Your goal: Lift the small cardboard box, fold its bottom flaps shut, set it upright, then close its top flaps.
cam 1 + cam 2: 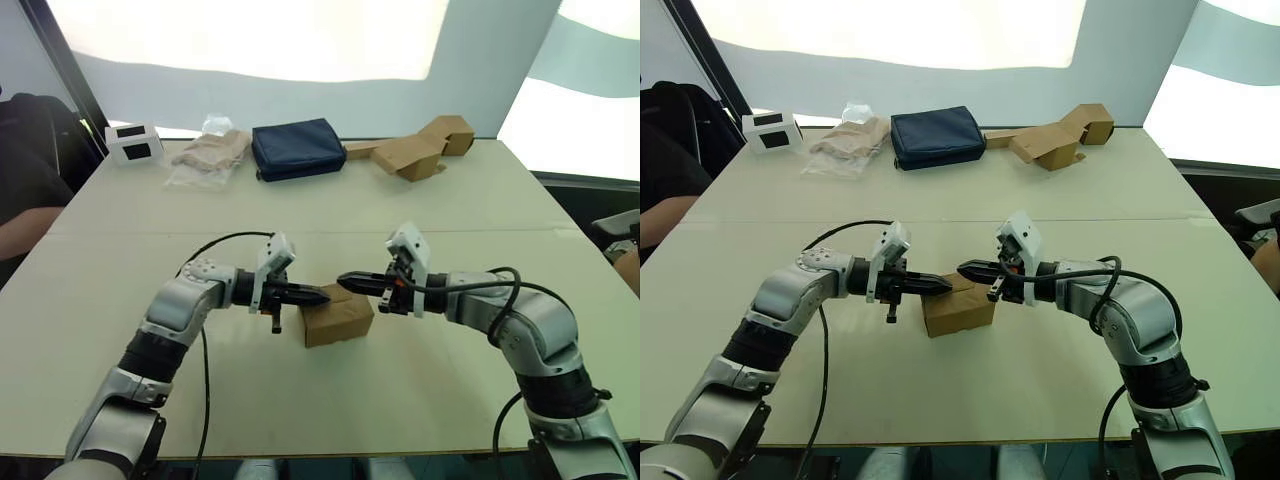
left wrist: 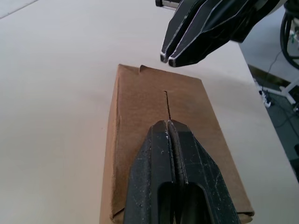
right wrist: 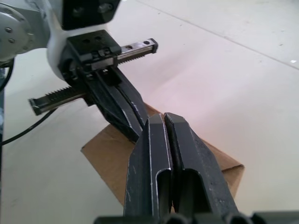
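The small cardboard box (image 1: pixel 338 317) is plain brown on a pale cream table (image 1: pixel 400 210); both the left pincer (image 1: pixel 318 296) and the right pincer (image 1: pixel 347 281) are black. Farther back lie a navy blue pouch (image 1: pixel 297 147), a tan cardboard piece (image 1: pixel 420 148) and a white box with black panels (image 1: pixel 134 143)

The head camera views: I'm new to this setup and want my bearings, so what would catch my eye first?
The small cardboard box sits mid-table with its top flaps folded flat. Both grippers, fingers shut, meet just above it: the left gripper from the left, the right gripper from the right. Along the table's far edge lie a navy pouch and a larger tan cardboard piece.
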`<state>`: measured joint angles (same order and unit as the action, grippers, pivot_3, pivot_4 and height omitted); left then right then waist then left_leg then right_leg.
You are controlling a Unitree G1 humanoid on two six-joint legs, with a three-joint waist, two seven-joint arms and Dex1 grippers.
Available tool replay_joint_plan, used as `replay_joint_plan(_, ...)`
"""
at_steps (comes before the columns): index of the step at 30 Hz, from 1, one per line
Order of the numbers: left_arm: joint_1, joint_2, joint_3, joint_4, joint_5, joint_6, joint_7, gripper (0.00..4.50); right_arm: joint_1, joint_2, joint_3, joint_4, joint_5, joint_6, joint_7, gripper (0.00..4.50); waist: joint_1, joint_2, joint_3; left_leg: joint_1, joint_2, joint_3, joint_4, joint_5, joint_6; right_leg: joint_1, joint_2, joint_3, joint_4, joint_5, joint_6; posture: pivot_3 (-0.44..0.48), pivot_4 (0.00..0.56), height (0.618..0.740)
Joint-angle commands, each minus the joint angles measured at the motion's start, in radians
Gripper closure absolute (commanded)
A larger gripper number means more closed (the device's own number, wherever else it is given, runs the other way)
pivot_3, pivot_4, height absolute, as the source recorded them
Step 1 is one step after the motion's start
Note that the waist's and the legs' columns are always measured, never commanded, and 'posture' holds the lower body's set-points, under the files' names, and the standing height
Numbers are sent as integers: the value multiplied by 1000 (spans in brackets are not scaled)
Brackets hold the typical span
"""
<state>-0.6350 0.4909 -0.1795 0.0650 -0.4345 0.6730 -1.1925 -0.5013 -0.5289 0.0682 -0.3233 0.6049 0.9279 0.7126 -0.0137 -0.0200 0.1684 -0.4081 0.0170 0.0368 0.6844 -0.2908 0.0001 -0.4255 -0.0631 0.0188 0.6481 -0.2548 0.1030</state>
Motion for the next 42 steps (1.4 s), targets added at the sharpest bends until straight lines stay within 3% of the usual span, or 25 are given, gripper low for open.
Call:
replay_joint_plan(1, -17, 20, 53, -87, -57, 51, 21, 4461, -16, 8, -1, -7, -12, -46, 3, 4500, 0, 0, 0, 0, 0, 0, 0, 0, 0, 0, 0, 0, 0, 0, 0, 0, 150, 740)
replay_joint_plan(13, 104, 51, -35, -107, 17, 36, 81, 4461, 74, -21, 131, 75, -156, -103, 6, 4500, 1, 0, 0, 1, 0, 0, 0, 0, 0, 1, 0, 0, 0, 0, 0, 0, 150, 740)
replay_joint_plan(17, 102, 53, -11, -126, -3, 39, 87, 4461, 68, -7, 86, 45, -117, -104, 16, 4500, 1, 0, 0, 3, 0, 0, 0, 0, 0, 3, 0, 0, 0, -1, -1, 0, 150, 740)
replay_joint_plan(24, 97, 76, 121, -223, -115, 103, 121, 4461, 18, -13, -66, -86, 53, -22, 22, 4500, 0, 0, 0, 0, 1, 0, 0, 0, 0, 0, 0, 0, 0, 0, 0, 0, 150, 740)
replay_joint_plan(29, 152, 155, 233, -314, -156, 130, 169, 4461, 64, -130, -163, -169, 111, 28, 54, 4500, 1, 0, 0, 0, 1, -1, -2, 0, 0, -1, -1, 0, -1, 0, 0, 0, 150, 740)
replay_joint_plan(34, 279, 252, 381, -412, -248, 123, 130, 4461, 190, -317, -276, -232, 158, 46, 144, 4500, 2, 0, 0, -1, 1, -1, -2, 0, 0, 0, -2, -1, -3, -1, -2, 0, 150, 740)
replay_joint_plan(42, 551, 445, 552, -485, -273, 101, 23, 4461, 387, -492, -465, -299, 221, 46, 270, 4500, 2, 0, 1, 0, 2, 0, -2, 0, 0, 0, -3, 0, -3, -3, -5, 0, 150, 740)
